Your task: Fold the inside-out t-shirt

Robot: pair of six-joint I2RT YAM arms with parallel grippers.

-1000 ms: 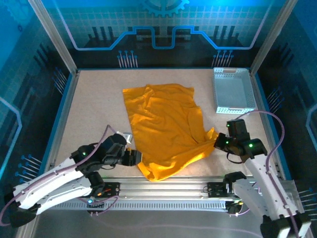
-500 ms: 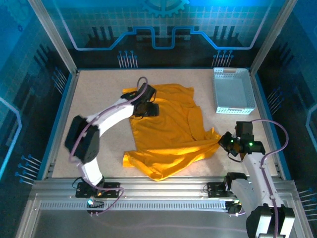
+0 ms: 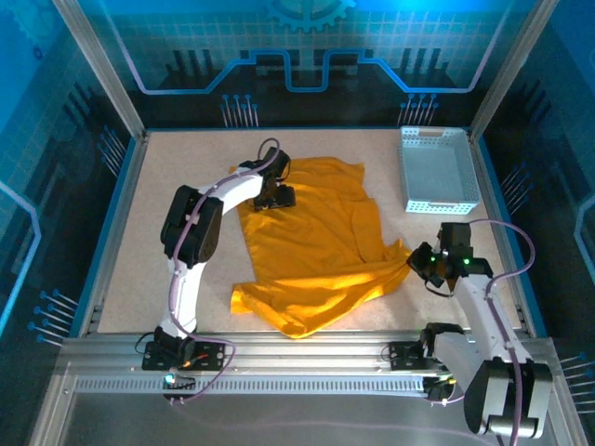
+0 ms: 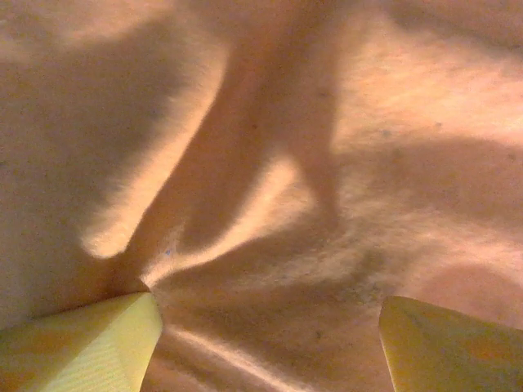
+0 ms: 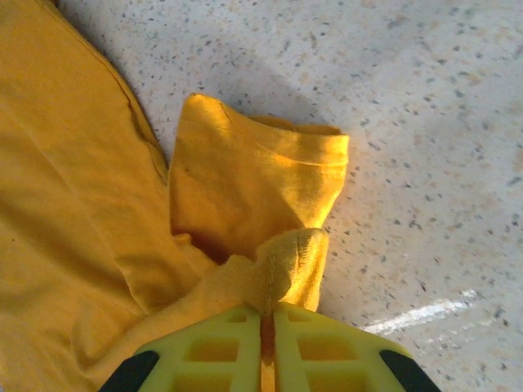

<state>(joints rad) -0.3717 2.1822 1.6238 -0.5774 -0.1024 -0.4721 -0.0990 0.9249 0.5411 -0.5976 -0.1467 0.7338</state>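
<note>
we are pinching the t-shirt [image 3: 316, 251] sleeve near the table's [image 3: 177, 167] right edge with our right gripper [image 5: 267, 327], while our left gripper [image 4: 270, 335] is resting, jaws apart, on the cloth's far-left corner.

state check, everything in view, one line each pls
t-shirt: laid out, wrinkled, not folded, right edge bunched.
left gripper: fingers open, on the t-shirt's far-left part.
right gripper: fingers shut on the t-shirt's right edge.
basket: upright, far right, apart from the t-shirt.

A robotics lab cell. Aluminium posts [image 3: 98, 65] and blue-lit circuit-pattern panels [image 3: 390, 32] wall in a speckled table [image 3: 181, 177].
</note>
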